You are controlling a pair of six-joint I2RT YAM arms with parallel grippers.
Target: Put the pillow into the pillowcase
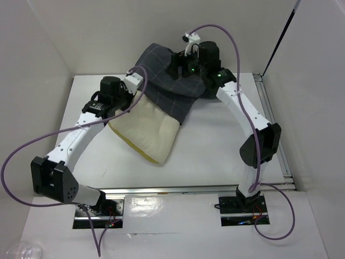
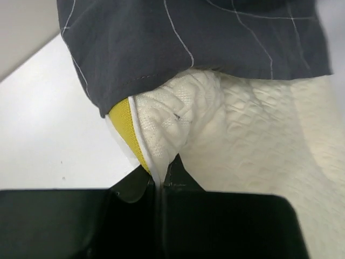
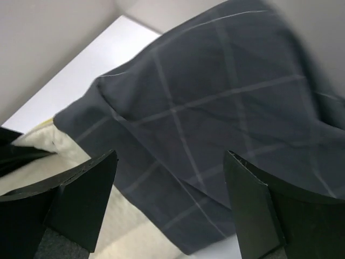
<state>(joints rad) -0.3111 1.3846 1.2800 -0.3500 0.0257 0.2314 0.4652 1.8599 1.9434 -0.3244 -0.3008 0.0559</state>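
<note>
Helper: Trouble ahead?

Me: Maybe. My left gripper (image 2: 160,183) is pinched shut on the yellow edge of the pillow (image 2: 253,140). It is a thin bite, right at the fingertips. If I push hard, I think the edge could slip out. Or the soft pillow could fold up and not slide in.

Helper: And the pillowcase?

Me: The pillowcase (image 2: 194,38) sits just past my left fingers, with its hem lying over the pillow. I'd say about half the pillow is inside. The rest sticks out to the right of those fingers, on the table (image 1: 215,151). Nothing holds the pillowcase. My right gripper (image 3: 170,194) is wide open, with the grey cloth below and between its fingers. I cannot tell if it touches. So a push could shove the whole lot toward the back wall and bunch it up.

Helper: How are the arms?

Me: The left arm reaches forward, elbow bent, wrist raised by the pillow's side. The right arm stretches far out over the pillowcase, wrist nearly level.
</note>
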